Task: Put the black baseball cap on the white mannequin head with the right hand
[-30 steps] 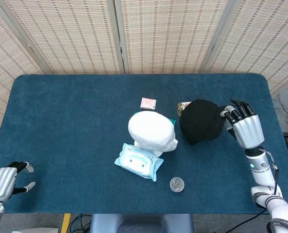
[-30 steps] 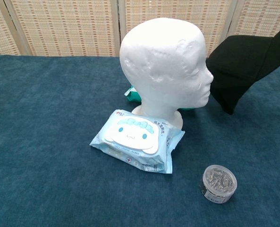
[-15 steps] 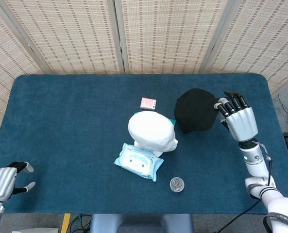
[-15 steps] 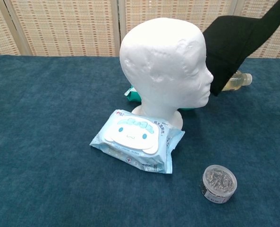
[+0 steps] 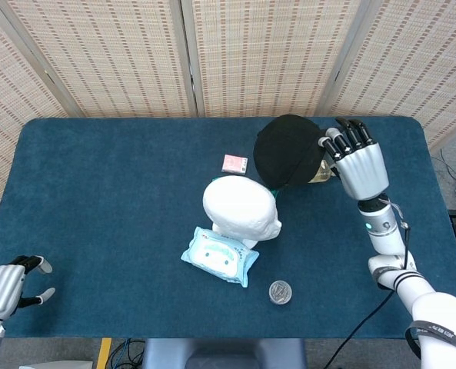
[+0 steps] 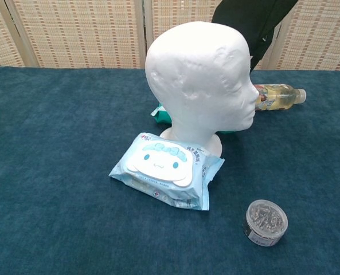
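**Cap held in the air beside the mannequin head**

Above the blue felt table (image 5: 120, 192), seen from the head view, the right hand (image 5: 357, 163) holds the black baseball cap (image 5: 287, 151) by its edge, lifted clear of the cloth, up and to the right of the white mannequin head (image 5: 241, 207). The cap is near the head but apart from it. A pink packet (image 5: 234, 163) lies just behind the head, a pack of wet wipes (image 5: 220, 256) leans against its front, and a small round tin (image 5: 280, 292) sits nearer the table's front edge. Far from the head, at the front left corner, the left hand (image 5: 8, 286) holds nothing, its fingers loosely apart. Woven folding screens (image 5: 135, 54) close off the room behind the table.

From the chest view, the cap (image 6: 250, 20) hangs high behind the mannequin head (image 6: 199, 77), its top cut off by the frame. A plastic bottle (image 6: 278, 96) lies on its side to the right of the head, and something green (image 6: 161, 112) shows behind its neck. The wipes (image 6: 167, 167) and tin (image 6: 265, 222) lie in front on the felt (image 6: 49, 189). Neither hand shows in this view.
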Controlling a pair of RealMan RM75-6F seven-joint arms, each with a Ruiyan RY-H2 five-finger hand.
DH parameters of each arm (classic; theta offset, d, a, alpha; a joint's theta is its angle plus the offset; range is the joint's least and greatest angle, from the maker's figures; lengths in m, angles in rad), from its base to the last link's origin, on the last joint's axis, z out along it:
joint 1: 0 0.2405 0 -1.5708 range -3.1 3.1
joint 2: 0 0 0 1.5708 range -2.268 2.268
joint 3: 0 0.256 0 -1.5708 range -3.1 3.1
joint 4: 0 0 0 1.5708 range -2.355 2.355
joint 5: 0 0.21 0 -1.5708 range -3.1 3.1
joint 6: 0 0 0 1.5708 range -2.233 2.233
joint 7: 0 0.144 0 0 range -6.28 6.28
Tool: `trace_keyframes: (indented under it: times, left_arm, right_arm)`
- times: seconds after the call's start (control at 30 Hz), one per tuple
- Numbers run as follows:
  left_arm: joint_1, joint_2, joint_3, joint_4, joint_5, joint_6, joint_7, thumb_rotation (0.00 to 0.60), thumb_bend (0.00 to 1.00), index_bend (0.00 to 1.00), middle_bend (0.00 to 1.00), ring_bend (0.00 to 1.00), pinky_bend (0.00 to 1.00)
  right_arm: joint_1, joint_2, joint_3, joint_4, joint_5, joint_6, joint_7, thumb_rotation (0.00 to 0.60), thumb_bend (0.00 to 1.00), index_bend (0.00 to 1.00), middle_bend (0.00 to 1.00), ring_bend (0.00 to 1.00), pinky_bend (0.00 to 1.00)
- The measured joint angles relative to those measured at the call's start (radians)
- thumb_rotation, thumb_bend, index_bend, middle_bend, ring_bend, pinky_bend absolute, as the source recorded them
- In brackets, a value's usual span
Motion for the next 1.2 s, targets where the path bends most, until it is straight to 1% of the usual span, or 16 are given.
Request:
trace_keyframes:
  times: [0.27,0.47,0.6,0.8,1.07,1.2]
  left_arm:
    - [-0.002,0.008,0.001,-0.008,0.002,-0.004,-0.013,0.600,0.13,0.50,0.51,0.40,0.68]
    - [-0.002,0.017,0.006,-0.023,0.014,-0.001,-0.007,0.600,0.13,0.50,0.51,0.40,0.68]
    - [-0.003,0.022,0.007,-0.028,0.017,-0.001,-0.012,0.600,0.13,0.50,0.51,0.40,0.68]
    - [-0.002,0.029,0.006,-0.030,0.016,-0.001,-0.029,0.600,0.13,0.50,0.51,0.40,0.68]
    - [0.004,0.045,0.011,-0.044,0.030,0.013,-0.052,0.600,0.13,0.50,0.51,0.40,0.68]
    - [0.009,0.052,0.011,-0.045,0.026,0.018,-0.063,0.600,0.13,0.50,0.51,0.40,0.68]
  right_arm:
    - [0.067,-0.025,0.016,0.040,0.011,-0.045,-0.007,0.600,0.41,0.75,0.52,0.29,0.32]
    - [0.128,-0.062,0.040,0.102,0.035,-0.073,0.012,0.600,0.41,0.75,0.52,0.30,0.32]
    - [0.177,-0.101,0.063,0.146,0.059,-0.088,0.032,0.600,0.41,0.75,0.52,0.30,0.32]
    - [0.250,-0.156,0.076,0.200,0.078,-0.119,0.047,0.600,0.41,0.75,0.52,0.30,0.32]
    - [0.335,-0.232,0.105,0.244,0.123,-0.160,0.079,0.600,0.41,0.75,0.52,0.30,0.32]
    - [0.366,-0.271,0.110,0.257,0.135,-0.152,0.114,0.600,0.41,0.75,0.52,0.29,0.32]
